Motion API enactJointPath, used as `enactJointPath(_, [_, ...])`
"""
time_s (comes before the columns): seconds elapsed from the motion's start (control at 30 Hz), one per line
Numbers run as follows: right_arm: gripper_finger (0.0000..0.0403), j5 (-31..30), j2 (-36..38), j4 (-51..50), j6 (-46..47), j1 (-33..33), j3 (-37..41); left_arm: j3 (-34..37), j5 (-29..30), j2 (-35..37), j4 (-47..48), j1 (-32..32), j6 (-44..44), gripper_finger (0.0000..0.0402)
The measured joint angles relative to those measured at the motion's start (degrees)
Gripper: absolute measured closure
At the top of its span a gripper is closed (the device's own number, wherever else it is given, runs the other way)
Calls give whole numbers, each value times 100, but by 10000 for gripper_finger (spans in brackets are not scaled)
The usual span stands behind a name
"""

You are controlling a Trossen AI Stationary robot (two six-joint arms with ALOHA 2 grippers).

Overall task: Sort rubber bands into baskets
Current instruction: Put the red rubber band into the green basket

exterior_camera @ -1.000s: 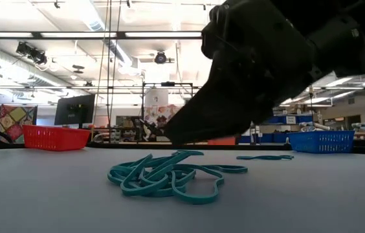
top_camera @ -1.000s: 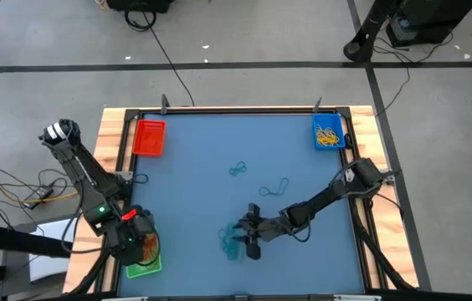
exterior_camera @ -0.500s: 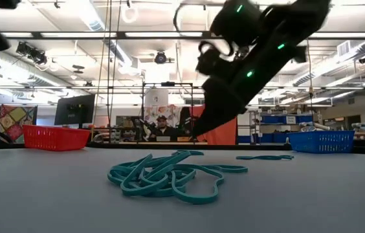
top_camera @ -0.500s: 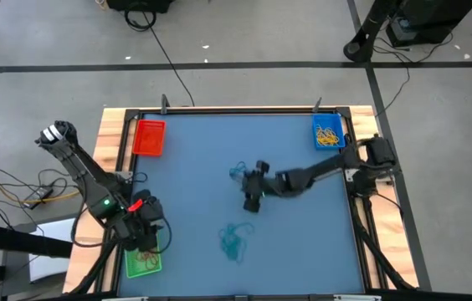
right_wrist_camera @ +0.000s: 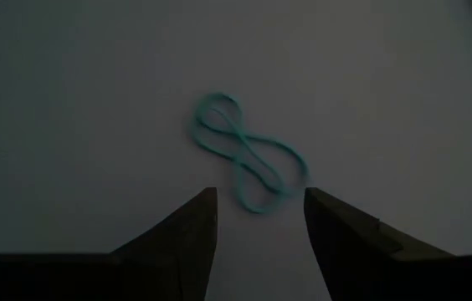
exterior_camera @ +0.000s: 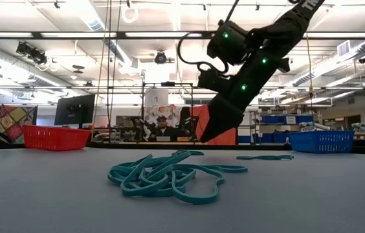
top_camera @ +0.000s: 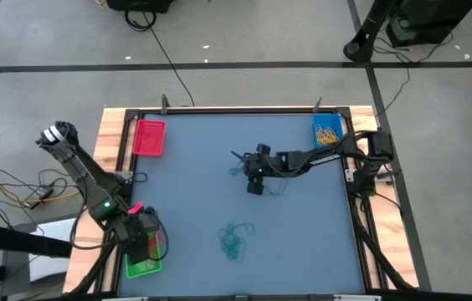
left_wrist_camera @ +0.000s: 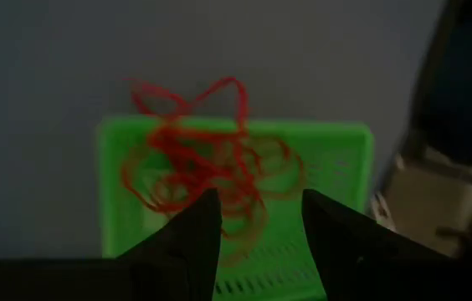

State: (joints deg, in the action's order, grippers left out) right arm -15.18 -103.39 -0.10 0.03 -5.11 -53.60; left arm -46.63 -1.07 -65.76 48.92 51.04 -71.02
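My right gripper (top_camera: pixel 249 172) is open and empty above the table's middle, over a single teal rubber band (right_wrist_camera: pixel 248 163) that lies flat in a figure-eight; in the low view the gripper (exterior_camera: pixel 210 136) hangs clear of the table. A pile of teal bands (top_camera: pixel 234 239) lies toward the near edge. My left gripper (left_wrist_camera: pixel 257 226) is open and empty above the green basket (left_wrist_camera: pixel 336 159), which holds red bands (left_wrist_camera: pixel 194 163). The blue basket (top_camera: pixel 329 132) holds yellow bands. The red basket (top_camera: pixel 150 138) stands at the far left.
Another teal band (exterior_camera: pixel 265 157) lies on the mat right of my right gripper. The table has a raised wooden frame (top_camera: pixel 110 134). Black cables run on the floor beyond the far edge. A person shows far behind the table in the low view.
My right gripper has moved level from beside the teal pile toward the table's far edge, now hanging over the single teal band near the middle. The pile has stayed where it was. My left gripper has stayed about the green basket.
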Motion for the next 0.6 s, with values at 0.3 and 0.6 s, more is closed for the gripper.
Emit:
enactJointPath(0.3, [211, 188, 0, -801, -31, -197, 0, 2, 1752, -175, -57, -6, 690, 230])
enactJointPath(0.6, [211, 193, 0, -707, 37, 96, 0, 2, 1039, -1138, -944, -152, 1542, 230])
